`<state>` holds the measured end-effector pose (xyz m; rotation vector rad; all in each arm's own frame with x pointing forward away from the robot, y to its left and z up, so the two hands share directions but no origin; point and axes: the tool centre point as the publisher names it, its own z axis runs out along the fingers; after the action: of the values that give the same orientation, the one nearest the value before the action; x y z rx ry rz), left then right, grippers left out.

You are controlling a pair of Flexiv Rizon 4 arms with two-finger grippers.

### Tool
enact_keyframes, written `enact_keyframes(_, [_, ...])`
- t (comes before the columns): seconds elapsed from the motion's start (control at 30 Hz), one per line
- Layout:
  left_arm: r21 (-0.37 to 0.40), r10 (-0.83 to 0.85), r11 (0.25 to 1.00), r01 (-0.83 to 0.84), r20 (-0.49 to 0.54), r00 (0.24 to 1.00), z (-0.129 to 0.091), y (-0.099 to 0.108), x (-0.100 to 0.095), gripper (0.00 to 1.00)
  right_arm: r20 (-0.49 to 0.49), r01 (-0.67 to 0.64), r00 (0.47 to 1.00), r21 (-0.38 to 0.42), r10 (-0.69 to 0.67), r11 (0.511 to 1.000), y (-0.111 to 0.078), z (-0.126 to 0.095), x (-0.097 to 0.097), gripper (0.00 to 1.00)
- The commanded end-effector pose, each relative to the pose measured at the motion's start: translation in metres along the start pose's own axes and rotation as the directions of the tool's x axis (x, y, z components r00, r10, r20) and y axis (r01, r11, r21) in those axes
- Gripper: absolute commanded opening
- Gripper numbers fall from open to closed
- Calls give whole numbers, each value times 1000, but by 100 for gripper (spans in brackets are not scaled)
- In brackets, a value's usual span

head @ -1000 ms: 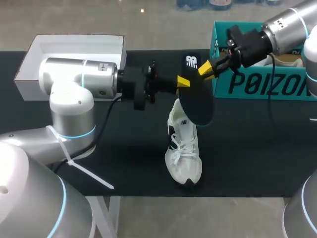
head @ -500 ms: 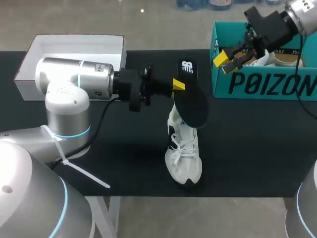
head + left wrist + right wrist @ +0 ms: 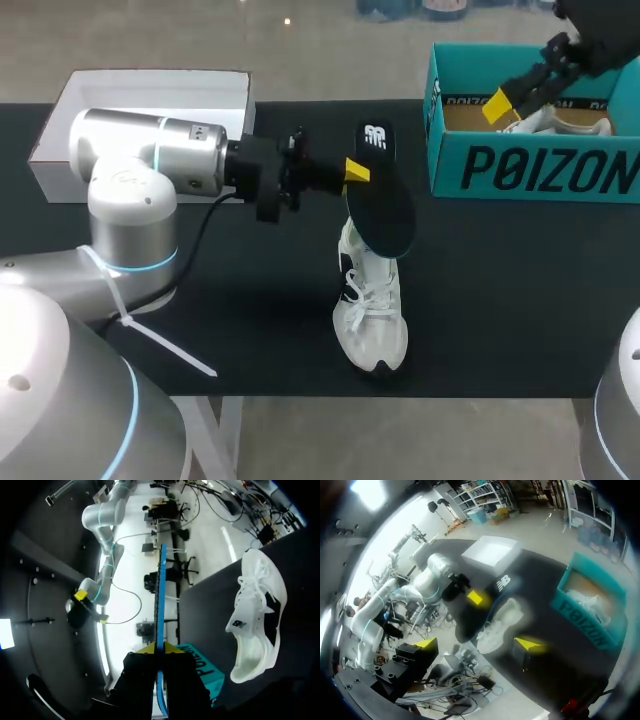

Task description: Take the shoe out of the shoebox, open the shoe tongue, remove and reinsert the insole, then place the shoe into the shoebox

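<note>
1. Table [image 3: 500, 290]: black top. It carries the shoe and both boxes.
2. Left arm [image 3: 140, 170]: enters from the left side and lies level above the table, in front of the white box lid [image 3: 150, 100], with its wrist pointing toward the middle.
3. Right arm [image 3: 600, 30]: enters at the far right corner. Only its dark wrist end and a grey part at the near right edge show in the head view.
4. Teal shoebox [image 3: 530, 170] [image 3: 590, 615] [image 3: 202, 662]: open and upright at the far right of the table. A white item [image 3: 560, 122] lies inside; shoe or paper cannot be told.
5. White shoe [image 3: 372, 300] [image 3: 260, 610] [image 3: 500, 625]: out of the shoebox, on the table near its middle. The toe points to the near edge and the laces face up.
6. Black insole [image 3: 382, 205] [image 3: 160, 605]: out of the shoe and held in the air roughly flat. In the head view its lower end overlaps the shoe's heel. The left wrist view shows the shoe off to one side, apart from it.
7. Left gripper [image 3: 358, 172] [image 3: 159, 650]: both yellow tips press the insole from two sides, clamping it near its logo end.
8. Right gripper [image 3: 505, 105] [image 3: 477, 643]: above the shoebox opening, fingers spread wide, holding nothing.
</note>
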<state>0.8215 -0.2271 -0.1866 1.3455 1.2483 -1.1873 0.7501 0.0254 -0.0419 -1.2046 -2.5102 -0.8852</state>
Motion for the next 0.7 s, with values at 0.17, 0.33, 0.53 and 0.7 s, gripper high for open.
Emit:
enact_keyframes(0.17, [6, -3, 1000, 3, -11, 1000, 0, 2, 1, 0, 361, 27, 931, 66, -49, 997, 6, -16, 10, 100])
enact_keyframes(0.33, [3, -5, 1000, 5, -16, 1000, -1, 2, 1, 0, 376, 42, 925, 55, -60, 998, 7, -18, 12, 100])
enact_keyframes(0.53, [-27, -16, 1000, 15, -26, 1000, -2, 4, 0, 0, 390, 41, 919, 60, -61, 997, 8, -19, 12, 100])
enact_keyframes(0.7, [-27, -16, 1000, 15, -26, 1000, -2, 4, 0, 0, 390, 41, 919, 60, -61, 997, 8, -19, 12, 100])
